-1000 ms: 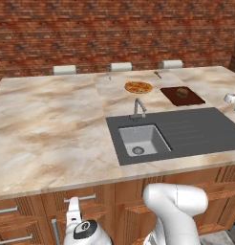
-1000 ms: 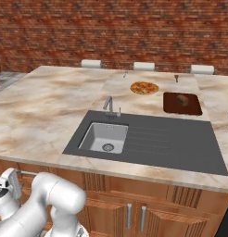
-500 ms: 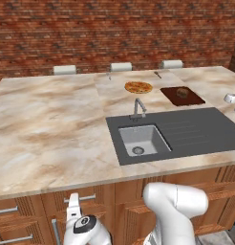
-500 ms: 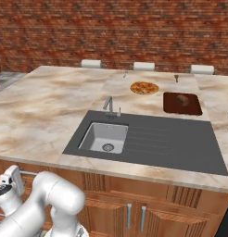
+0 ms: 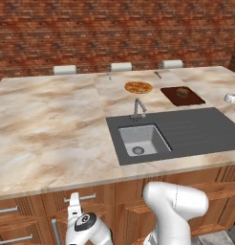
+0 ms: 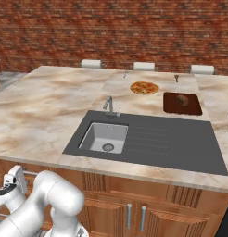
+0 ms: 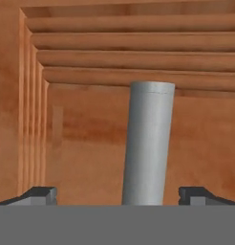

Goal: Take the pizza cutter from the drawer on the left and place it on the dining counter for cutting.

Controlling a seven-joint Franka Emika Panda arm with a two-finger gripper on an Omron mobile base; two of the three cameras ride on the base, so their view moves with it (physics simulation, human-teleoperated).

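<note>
The bench (image 5: pixel 48 129) is smooth marbled stone, beige and tan, with a faint sheen. The sink (image 5: pixel 141 139) is light grey and its drainer matt dark grey; the tap (image 5: pixel 137 108) looks like brushed metal. The cabinets (image 6: pixel 134 203) are ribbed brown wood with silver metal handles. The drawer (image 7: pixel 81 143) front is grained wood, its bar (image 7: pixel 147 143) satin grey metal. The wall (image 5: pixel 114 28) is rough red brick. The board (image 6: pixel 182 103) is dark red-brown.
</note>
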